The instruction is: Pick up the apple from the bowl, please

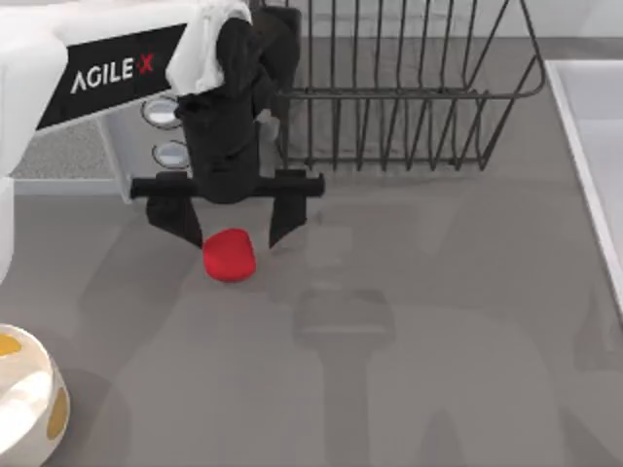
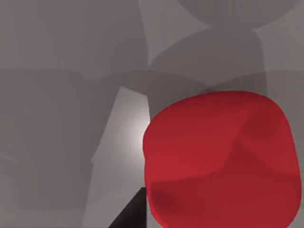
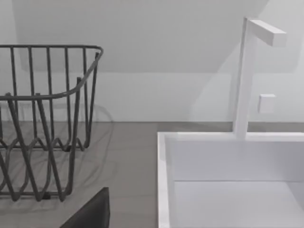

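Note:
The apple (image 1: 229,255) is a small red lump lying on the grey table, outside the bowl. My left gripper (image 1: 232,230) hangs just behind it, open, with its two black fingers spread wider than the fruit and their tips near its far edge. Up close in the left wrist view the apple (image 2: 221,159) looms large beside one dark fingertip (image 2: 129,214). The white bowl (image 1: 39,389) with yellow spots stands at the table's front left corner, well apart from the apple. A dark part of my right gripper (image 3: 90,213) shows near the sink.
A dark wire dish rack (image 1: 409,88) stands at the back, right of my left arm. A white sink (image 1: 594,146) runs along the right edge, with a faucet (image 3: 247,76) behind it. Two round knobs (image 1: 167,131) sit at the back left.

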